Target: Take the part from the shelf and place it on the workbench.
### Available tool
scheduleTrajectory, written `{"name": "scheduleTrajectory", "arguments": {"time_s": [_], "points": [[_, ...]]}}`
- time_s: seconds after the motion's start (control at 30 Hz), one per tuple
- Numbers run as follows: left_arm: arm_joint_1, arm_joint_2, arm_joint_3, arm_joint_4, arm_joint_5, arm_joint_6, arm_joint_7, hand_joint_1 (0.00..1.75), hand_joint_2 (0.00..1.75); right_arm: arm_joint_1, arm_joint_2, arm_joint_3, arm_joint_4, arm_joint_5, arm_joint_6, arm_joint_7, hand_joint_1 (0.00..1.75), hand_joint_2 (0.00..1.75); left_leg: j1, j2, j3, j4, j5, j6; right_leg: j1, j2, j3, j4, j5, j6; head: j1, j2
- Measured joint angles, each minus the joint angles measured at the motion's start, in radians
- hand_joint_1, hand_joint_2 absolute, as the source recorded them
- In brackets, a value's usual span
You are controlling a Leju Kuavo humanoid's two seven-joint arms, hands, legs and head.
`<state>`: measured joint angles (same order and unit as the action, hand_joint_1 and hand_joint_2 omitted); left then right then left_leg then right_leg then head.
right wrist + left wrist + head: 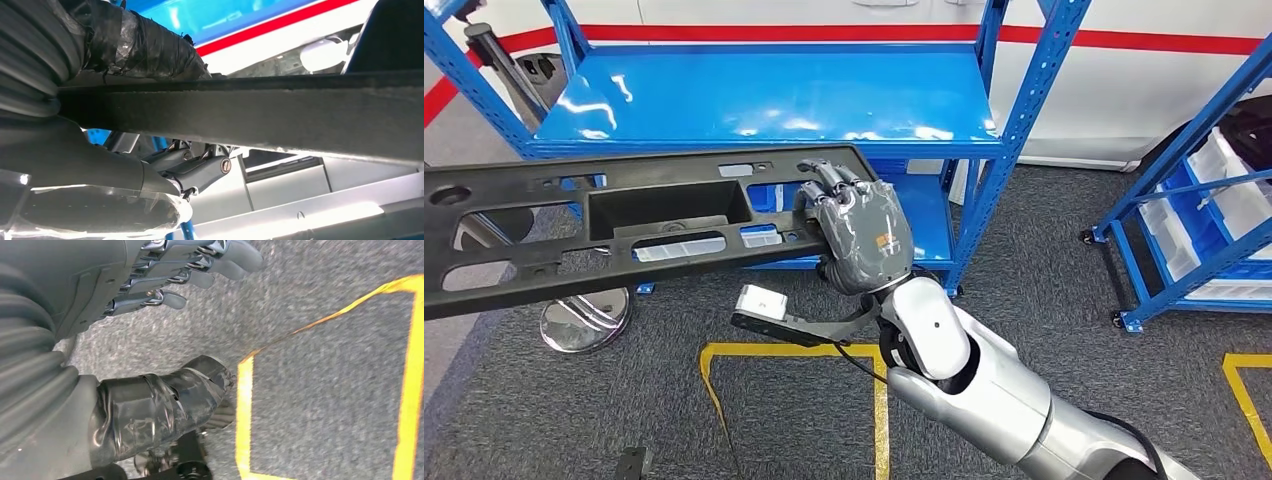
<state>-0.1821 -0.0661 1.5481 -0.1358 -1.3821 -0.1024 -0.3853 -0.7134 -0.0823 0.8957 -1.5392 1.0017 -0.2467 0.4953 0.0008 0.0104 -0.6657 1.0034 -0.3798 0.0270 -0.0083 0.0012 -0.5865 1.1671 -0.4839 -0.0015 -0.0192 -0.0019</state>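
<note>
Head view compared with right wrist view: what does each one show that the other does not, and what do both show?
Head view alone: most of the long black part with its cutouts, the empty top shelf of the blue rack, the grey carpet with yellow tape and the silver right arm.

Right wrist view alone: the part's thin edge from the side, with the taped thumb on one face and fingers on the other.

Both: the right robot hand gripping the part.

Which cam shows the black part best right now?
Head view. It shows most of the long black part with its cutouts, held off the blue shelf by the right robot hand gripping its end. The right wrist view shows one dark edge close up. The left wrist view shows the left robot hand over carpet.
</note>
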Motion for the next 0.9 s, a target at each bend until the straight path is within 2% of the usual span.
{"name": "scheduleTrajectory", "arguments": {"time_s": [0.03, 0.07, 0.1, 0.13, 0.17, 0.2, 0.23, 0.3, 0.33, 0.37, 0.4, 0.43, 0.47, 0.5, 0.53, 0.57, 0.63, 0.7, 0.77, 0.83, 0.87, 0.9], "points": [[0.001, 0.000, 0.000, 0.000, 0.000, -0.001, 0.001, 0.00, 1.75, -0.001, 0.000, 0.000, 0.000, 0.000, 0.001, 0.001, 1.75, 1.75, 0.000, 0.000, -0.010, 0.008, 0.007, -0.005, 0.003, 0.001, 0.041, -0.061, -0.018, -0.002, 0.000, 0.000], [0.002, 0.000, 0.000, 0.000, 0.000, -0.002, 0.002, 0.00, 1.75, -0.002, 0.001, 0.000, 0.000, 0.000, 0.002, 0.002, 1.75, 1.75, 0.000, 0.000, -0.017, 0.013, 0.014, -0.011, 0.006, 0.001, 0.068, -0.105, -0.037, -0.005, 0.001, 0.000], [0.003, 0.000, 0.000, 0.000, 0.000, -0.002, 0.002, 0.00, 1.75, -0.003, 0.001, 0.000, 0.000, 0.000, 0.002, 0.002, 1.75, 1.75, 0.000, 0.000, -0.021, 0.015, 0.022, -0.017, 0.010, 0.002, 0.078, -0.128, -0.045, -0.007, 0.002, 0.000], [0.003, 0.000, 0.000, 0.000, 0.000, -0.002, 0.002, 0.00, 1.75, -0.004, 0.001, 0.000, 0.000, -0.001, 0.004, 0.002, 1.75, 1.75, 0.002, -0.002, -0.024, 0.013, 0.029, -0.023, 0.009, 0.002, 0.071, -0.130, -0.039, -0.012, 0.004, 0.000], [0.004, 0.000, 0.000, 0.000, 0.000, -0.002, 0.002, 0.00, 1.75, -0.005, 0.001, 0.000, 0.001, -0.002, 0.007, 0.003, 1.75, 1.75, 0.004, -0.004, -0.030, 0.018, 0.024, -0.029, 0.008, 0.000, 0.066, -0.133, -0.029, -0.018, 0.005, 0.000], [0.005, 0.000, 0.001, 0.000, 0.000, -0.002, 0.003, 0.00, 1.75, -0.005, 0.002, 0.000, 0.001, -0.005, 0.011, 0.003, 1.75, 1.75, 0.006, -0.005, -0.038, 0.035, 0.002, -0.035, 0.006, -0.002, 0.058, -0.135, -0.018, -0.026, 0.003, 0.000], [0.005, 0.000, 0.001, 0.000, 0.000, -0.002, 0.003, 0.00, 1.75, -0.006, 0.002, 0.000, 0.001, -0.009, 0.015, 0.004, 1.75, 1.75, 0.008, -0.007, -0.052, 0.071, -0.036, -0.040, 0.004, -0.004, 0.049, -0.138, -0.007, -0.033, 0.001, 0.000], [0.006, -0.001, 0.001, 0.000, 0.001, -0.003, -0.002, 0.00, 1.75, -0.008, 0.002, 0.000, 0.001, -0.019, 0.024, 0.006, 1.75, 1.75, 0.012, -0.008, -0.085, 0.190, -0.125, -0.050, 0.005, -0.005, 0.026, -0.138, 0.011, -0.040, -0.002, 0.000], [0.006, -0.001, 0.001, 0.000, 0.002, -0.003, -0.008, 0.00, 1.75, -0.008, 0.002, 0.000, 0.001, -0.025, 0.029, 0.007, 1.75, 1.75, 0.014, -0.007, -0.098, 0.251, -0.147, -0.053, 0.006, -0.005, 0.013, -0.138, 0.020, -0.040, -0.002, 0.000], [0.006, -0.001, 0.001, 0.000, 0.002, -0.002, -0.015, 0.00, 1.75, -0.007, 0.002, 0.000, 0.001, -0.031, 0.033, 0.008, 1.75, 1.75, 0.014, -0.007, -0.102, 0.292, -0.145, -0.055, 0.007, -0.005, 0.001, -0.137, 0.028, -0.040, -0.002, 0.000], [0.006, -0.001, 0.001, 0.000, 0.003, 0.000, -0.020, 0.00, 1.75, -0.007, 0.002, 0.000, 0.001, -0.037, 0.037, 0.009, 1.75, 1.75, 0.014, -0.007, -0.091, 0.302, -0.125, -0.055, 0.007, -0.005, -0.010, -0.137, 0.037, -0.038, -0.002, 0.000], [0.006, -0.001, 0.001, 0.000, 0.002, 0.003, -0.023, 0.00, 1.75, -0.007, 0.002, 0.000, 0.001, -0.043, 0.040, 0.010, 1.75, 1.75, 0.014, -0.007, -0.063, 0.276, -0.096, -0.053, 0.007, -0.004, -0.020, -0.136, 0.044, -0.036, -0.002, 0.000], [0.006, -0.001, 0.001, 0.000, 0.002, 0.006, -0.023, 0.00, 1.75, -0.007, 0.001, 0.000, 0.000, -0.049, 0.042, 0.010, 1.75, 1.75, 0.014, -0.008, -0.018, 0.218, -0.076, -0.050, 0.007, -0.004, -0.027, -0.136, 0.050, -0.034, -0.003, 0.000], [0.006, 0.000, 0.001, 0.000, 0.001, 0.008, -0.023, 0.00, 1.75, -0.008, 0.001, 0.000, -0.001, -0.057, 0.043, 0.010, 1.75, 1.75, 0.012, -0.008, 0.035, 0.145, -0.072, -0.046, 0.008, -0.004, -0.033, -0.136, 0.056, -0.030, -0.002, 0.000], [0.005, 0.000, 0.001, 0.000, 0.000, 0.010, -0.023, 0.00, 1.75, -0.009, 0.001, 0.000, -0.003, -0.068, 0.043, 0.009, 1.75, 1.75, 0.010, -0.009, 0.079, 0.079, -0.079, -0.041, 0.009, -0.004, -0.037, -0.135, 0.061, -0.025, -0.002, 0.000], [0.005, 0.001, 0.001, 0.000, 0.000, 0.012, -0.023, 0.00, 1.75, -0.010, 0.001, 0.000, -0.004, -0.078, 0.042, 0.008, 1.75, 1.75, 0.006, -0.010, 0.108, 0.031, -0.092, -0.037, 0.009, -0.004, -0.039, -0.135, 0.066, -0.019, -0.002, 0.000], [0.004, 0.001, 0.001, 0.000, -0.001, 0.015, -0.023, 0.00, 1.75, -0.011, 0.001, 0.000, -0.007, -0.092, 0.042, 0.005, 1.75, 1.75, 0.002, -0.011, 0.119, 0.000, -0.102, -0.028, 0.009, -0.005, -0.043, -0.136, 0.075, -0.007, -0.002, 0.000], [0.005, 0.001, 0.001, 0.000, -0.001, 0.016, -0.022, 0.00, 1.75, -0.011, 0.000, 0.000, -0.008, -0.096, 0.042, 0.005, 1.75, 1.75, 0.004, -0.008, 0.117, -0.008, -0.092, -0.014, 0.008, -0.003, -0.054, -0.117, 0.060, 0.001, -0.001, 0.000], [0.006, 0.001, 0.001, 0.000, -0.001, 0.016, -0.022, 0.00, 1.75, -0.011, 0.000, 0.000, -0.009, -0.097, 0.042, 0.005, 1.75, 1.75, 0.005, -0.004, 0.113, -0.013, -0.083, 0.000, 0.008, -0.002, -0.091, -0.029, 0.002, 0.006, 0.000, 0.000], [0.006, 0.002, 0.001, 0.000, -0.001, 0.016, -0.022, 0.00, 1.75, -0.009, -0.001, 0.000, -0.009, -0.102, 0.042, 0.004, 1.75, 1.75, 0.002, -0.003, 0.103, -0.008, -0.079, 0.006, 0.008, -0.002, -0.144, 0.101, -0.060, 0.008, 0.001, 0.000], [0.006, 0.002, 0.001, 0.000, -0.001, 0.017, -0.022, 0.00, 1.75, -0.007, -0.002, 0.000, -0.009, -0.105, 0.042, 0.004, 1.75, 1.75, 0.000, -0.004, 0.098, -0.005, -0.078, 0.007, 0.008, -0.002, -0.158, 0.139, -0.070, 0.008, 0.001, 0.000], [0.006, 0.003, 0.001, 0.000, -0.002, 0.017, -0.021, 0.00, 1.75, -0.006, -0.002, 0.000, -0.009, -0.107, 0.042, 0.003, 1.75, 1.75, -0.001, -0.004, 0.094, -0.001, -0.078, 0.008, 0.008, -0.002, -0.156, 0.146, -0.063, 0.007, 0.001, 0.000]]}}
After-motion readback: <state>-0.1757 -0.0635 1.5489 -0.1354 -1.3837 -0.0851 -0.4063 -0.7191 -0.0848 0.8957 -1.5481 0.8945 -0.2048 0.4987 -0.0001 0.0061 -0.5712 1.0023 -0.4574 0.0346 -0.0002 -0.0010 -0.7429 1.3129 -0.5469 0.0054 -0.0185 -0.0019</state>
